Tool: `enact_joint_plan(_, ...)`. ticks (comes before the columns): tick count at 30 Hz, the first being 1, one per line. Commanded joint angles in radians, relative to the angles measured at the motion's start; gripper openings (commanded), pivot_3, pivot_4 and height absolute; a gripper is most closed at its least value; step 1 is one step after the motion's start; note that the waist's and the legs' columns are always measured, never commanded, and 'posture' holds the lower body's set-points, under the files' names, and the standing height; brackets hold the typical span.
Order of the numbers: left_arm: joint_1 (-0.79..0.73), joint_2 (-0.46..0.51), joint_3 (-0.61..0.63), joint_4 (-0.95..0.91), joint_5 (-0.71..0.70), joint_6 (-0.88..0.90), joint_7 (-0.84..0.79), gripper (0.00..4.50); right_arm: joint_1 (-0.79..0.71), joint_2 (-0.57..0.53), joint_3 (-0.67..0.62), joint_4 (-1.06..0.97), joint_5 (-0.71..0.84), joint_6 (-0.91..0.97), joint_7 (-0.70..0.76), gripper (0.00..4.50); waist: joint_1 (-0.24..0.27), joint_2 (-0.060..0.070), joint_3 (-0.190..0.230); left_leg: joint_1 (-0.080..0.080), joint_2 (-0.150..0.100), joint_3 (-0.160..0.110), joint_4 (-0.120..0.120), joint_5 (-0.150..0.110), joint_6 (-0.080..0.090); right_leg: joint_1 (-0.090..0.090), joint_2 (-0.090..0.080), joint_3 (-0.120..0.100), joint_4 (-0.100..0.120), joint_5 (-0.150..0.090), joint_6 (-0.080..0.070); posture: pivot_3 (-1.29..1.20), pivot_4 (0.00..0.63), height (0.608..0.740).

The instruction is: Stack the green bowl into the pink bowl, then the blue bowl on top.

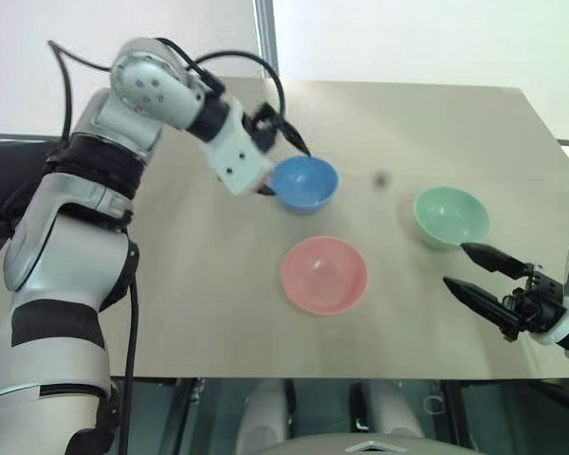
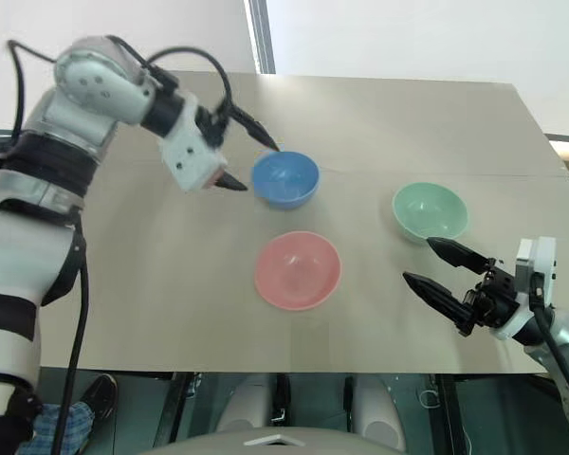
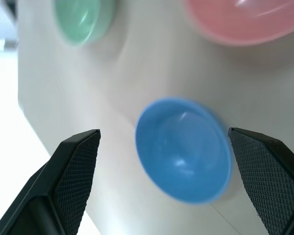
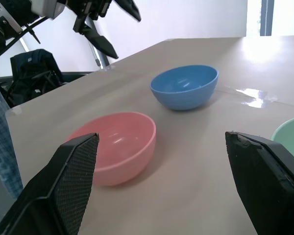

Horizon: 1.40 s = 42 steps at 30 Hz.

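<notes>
Three small bowls stand apart on the tan table (image 1: 171, 284). The blue bowl (image 1: 304, 183) is furthest back, the pink bowl (image 1: 323, 275) sits in front of it, and the green bowl (image 1: 450, 216) is to the right. My left gripper (image 1: 284, 166) hovers open just left of and above the blue bowl, holding nothing; in the left wrist view the blue bowl (image 3: 183, 149) lies between and beyond its fingers (image 3: 73, 171). My right gripper (image 1: 457, 265) is open and empty, low over the table just in front of the green bowl.
The table's front edge (image 1: 313, 377) runs just below the pink bowl, and the right gripper reaches in over its right corner. A small dark spot (image 1: 380, 177) shows only in the left eye view, between the blue and green bowls. A dark bag (image 4: 32, 68) lies beyond the table's left side.
</notes>
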Motion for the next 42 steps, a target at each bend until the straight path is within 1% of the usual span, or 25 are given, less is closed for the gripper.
enact_joint_plan(1,0.098,0.032,0.143,-0.009,-0.107,0.364,-0.024,4.42,-0.001,-0.013,-0.024,-0.011,0.005,-0.021,0.012,4.5,0.0,0.001,0.0,0.0,0.0,0.0,0.0,0.0,0.0,0.0,0.0,0.0,0.0,0.0,0.0,0.0,0.15,0.74)
enact_joint_plan(3,0.191,0.077,0.206,-0.075,-0.176,0.552,-0.058,4.42,0.012,-0.021,-0.039,-0.014,0.007,-0.02,0.022,4.5,-0.005,0.002,0.0,-0.001,0.0,-0.001,0.0,0.0,0.0,-0.001,0.0,0.0,0.0,0.0,0.0,0.0,0.15,0.74)
enact_joint_plan(5,0.339,0.157,0.281,-0.194,-0.25,0.735,-0.071,4.42,0.026,-0.035,-0.062,-0.008,0.009,-0.02,0.036,4.5,-0.018,0.003,0.001,-0.001,0.001,-0.003,-0.001,0.0,0.0,-0.002,0.0,0.001,0.0,0.0,0.0,0.0,0.15,0.74)
enact_joint_plan(7,0.525,0.245,0.39,-0.33,-0.344,0.875,-0.063,4.42,0.041,-0.056,-0.091,0.014,0.007,-0.02,0.059,4.5,-0.024,0.002,0.002,-0.001,0.001,-0.003,-0.001,0.0,0.0,-0.003,0.0,0.002,0.001,0.0,0.0,0.0,0.15,0.74)
enact_joint_plan(9,0.65,0.296,0.502,-0.442,-0.433,1.002,-0.027,4.42,0.054,-0.077,-0.114,0.045,0.0,-0.021,0.088,4.5,-0.023,0.0,0.003,-0.002,0.002,-0.003,-0.001,0.0,0.0,-0.003,-0.001,0.002,0.0,0.0,0.0,0.0,0.15,0.74)
enact_joint_plan(11,0.717,0.316,0.591,-0.539,-0.514,1.117,0.0,4.42,0.059,-0.094,-0.125,0.077,-0.005,-0.021,0.111,4.5,-0.012,-0.003,0.005,-0.002,0.002,-0.004,-0.001,0.0,0.0,-0.003,-0.001,0.001,0.0,0.0,0.0,0.0,0.15,0.74)
enact_joint_plan(13,0.743,0.326,0.678,-0.633,-0.609,1.246,0.044,4.42,0.046,-0.124,-0.118,0.138,-0.041,-0.028,0.135,4.5,0.006,-0.004,0.006,-0.002,0.001,-0.005,0.0,0.0,-0.001,-0.001,-0.003,-0.004,0.0,0.0,0.0,0.0,0.15,0.74)
enact_joint_plan(14,0.746,0.323,0.719,-0.666,-0.661,1.312,0.066,4.42,0.033,-0.147,-0.105,0.176,-0.068,-0.025,0.142,4.5,0.011,-0.004,0.005,-0.001,0.001,-0.005,0.001,0.0,-0.001,0.001,-0.004,-0.004,0.0,0.0,0.0,0.0,0.15,0.74)
enact_joint_plan(16,0.749,0.305,0.777,-0.704,-0.7,1.38,0.131,4.42,0.0,-0.214,-0.067,0.24,-0.128,0.013,0.131,4.5,0.011,-0.003,0.006,0.001,0.0,-0.005,0.002,0.0,-0.001,0.004,-0.006,-0.005,0.0,-0.002,-0.003,0.0,0.15,0.74)
enact_joint_plan(18,0.763,0.301,0.802,-0.724,-0.698,1.408,0.16,4.42,-0.049,-0.274,-0.027,0.292,-0.183,0.042,0.115,4.5,0.007,-0.002,0.005,0.003,-0.002,-0.005,0.002,0.0,0.0,0.004,-0.006,-0.002,0.001,-0.001,-0.002,0.0,0.15,0.74)
enact_joint_plan(21,0.823,0.297,0.826,-0.76,-0.681,1.395,0.16,4.42,-0.129,-0.333,0.043,0.357,-0.283,-0.007,0.138,4.5,-0.002,0.0,0.005,0.004,-0.001,-0.005,0.001,0.001,0.0,0.004,-0.003,-0.001,0.002,0.0,0.0,0.0,0.15,0.74)
enact_joint_plan(24,0.857,0.283,0.843,-0.8,-0.694,1.401,0.179,4.42,-0.273,-0.385,0.151,0.442,-0.42,-0.034,0.095,4.5,-0.012,0.0,0.006,0.003,0.0,-0.002,0.0,0.001,-0.001,0.001,0.0,0.001,0.002,0.001,0.001,0.0,0.15,0.74)
enact_joint_plan(26,0.865,0.273,0.849,-0.82,-0.699,1.405,0.192,4.42,-0.37,-0.394,0.217,0.499,-0.51,-0.076,0.07,4.5,-0.018,0.0,0.006,0.001,0.0,-0.001,0.0,0.001,-0.002,-0.002,-0.001,0.001,0.002,0.001,0.001,0.0,0.15,0.74)
enact_joint_plan(30,0.88,0.264,0.858,-0.845,-0.701,1.409,0.202,4.42,-0.511,-0.362,0.267,0.536,-0.551,-0.138,0.08,4.5,-0.017,0.001,0.006,0.0,0.0,0.001,-0.001,0.002,-0.002,-0.002,-0.001,0.001,0.0,0.001,0.001,0.0,0.15,0.74)
enact_joint_plan(31,0.884,0.264,0.861,-0.849,-0.699,1.409,0.202,4.42,-0.537,-0.367,0.294,0.53,-0.585,-0.206,0.104,4.5,-0.017,0.001,0.006,0.0,0.0,0.001,-0.001,0.002,-0.003,-0.002,-0.001,0.001,0.0,0.001,0.001,0.0,0.15,0.74)
enact_joint_plan(33,0.886,0.264,0.863,-0.851,-0.695,1.407,0.202,4.42,-0.548,-0.377,0.326,0.49,-0.602,-0.291,0.174,4.5,-0.017,0.001,0.007,-0.001,0.0,0.002,-0.001,0.002,-0.004,-0.003,-0.001,0.002,0.0,0.001,0.001,0.0,0.15,0.74)
enact_joint_plan(35,0.886,0.265,0.865,-0.852,-0.693,1.408,0.202,4.42,-0.549,-0.371,0.327,0.443,-0.569,-0.289,0.214,4.5,-0.014,0.002,0.007,-0.001,0.0,0.002,-0.001,0.002,-0.004,-0.003,-0.001,0.001,0.0,0.001,0.001,0.0,0.15,0.74)
enact_joint_plan(39,0.887,0.264,0.865,-0.852,-0.69,1.405,0.205,4.42,-0.512,-0.39,0.359,0.393,-0.602,-0.338,0.274,4.5,-0.01,0.002,0.007,-0.001,0.0,0.003,-0.001,0.002,-0.004,-0.003,-0.002,0.001,0.0,0.001,0.001,0.0,0.15,0.74)
enact_joint_plan(40,0.887,0.263,0.864,-0.851,-0.689,1.403,0.205,4.42,-0.5,-0.394,0.368,0.385,-0.616,-0.351,0.281,4.5,-0.009,0.001,0.007,-0.001,0.0,0.003,-0.001,0.002,-0.004,-0.002,-0.002,0.001,0.0,0.001,0.001,0.0,0.15,0.74)
enact_joint_plan(42,0.884,0.26,0.861,-0.85,-0.687,1.401,0.206,4.42,-0.504,-0.383,0.387,0.383,-0.665,-0.343,0.236,4.5,-0.009,0.001,0.007,0.0,0.0,0.003,-0.001,0.002,-0.004,-0.002,-0.002,0.001,0.0,0.001,0.001,0.0,0.15,0.74)
